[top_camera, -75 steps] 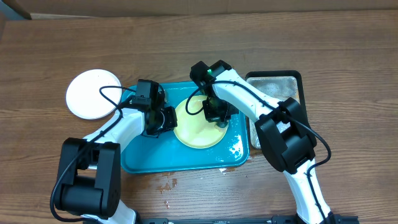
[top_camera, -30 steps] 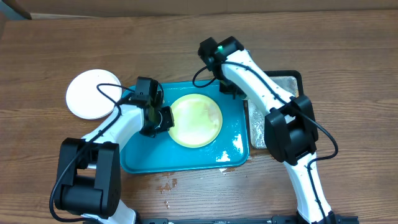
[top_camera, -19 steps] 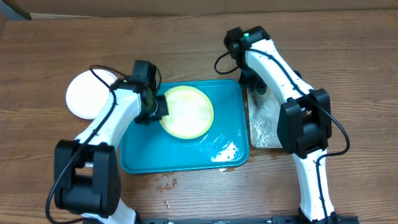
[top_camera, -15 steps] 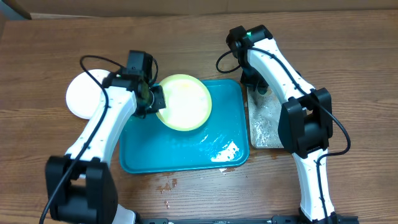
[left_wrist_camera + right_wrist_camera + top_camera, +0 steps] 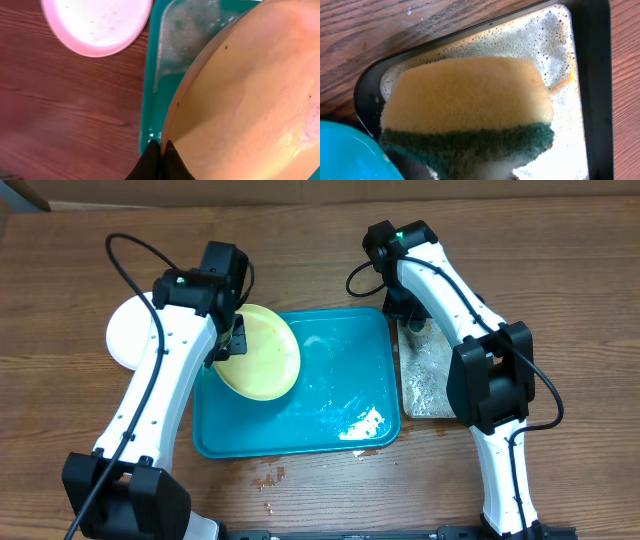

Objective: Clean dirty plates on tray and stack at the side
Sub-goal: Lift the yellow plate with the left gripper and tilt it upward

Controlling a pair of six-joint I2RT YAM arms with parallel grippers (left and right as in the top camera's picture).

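The plates in view number two. One is pale yellow-green (image 5: 265, 355) and one is white (image 5: 128, 335).

Nearest the robot's base, a scatter of brown specks (image 5: 268, 477) lies on the wooden worktop (image 5: 560, 270), just in front of the tray (image 5: 290, 415). The tray is teal and sits in the middle of the worktop. No plate lies flat in it. Its floor is wet, with a patch of white foam (image 5: 365, 422) towards its near right corner.

Over the tray's far left part hangs the yellow-green plate, tilted. The left claw (image 5: 232, 348) is closed tight on the plate's left rim, and the left wrist view shows the two dark fingertips (image 5: 161, 156) pinching the edge. Whether the plate's lower edge touches the tray cannot be told.

To the right of the teal tray, just beside it, stands a smaller black tray (image 5: 592, 65). It holds shallow foamy water.

Left of the teal tray and apart from it, the white plate lies flat on the bare worktop. The left arm covers part of it. From above it cannot be told whether it is one plate or several stacked.

Farthest out, over the far end of the black tray, the right claw (image 5: 412, 320) is clamped on the single sponge (image 5: 470, 107). The sponge is yellow with a dark green scouring layer.

In all there are two trays, one sponge and two plates to be seen.
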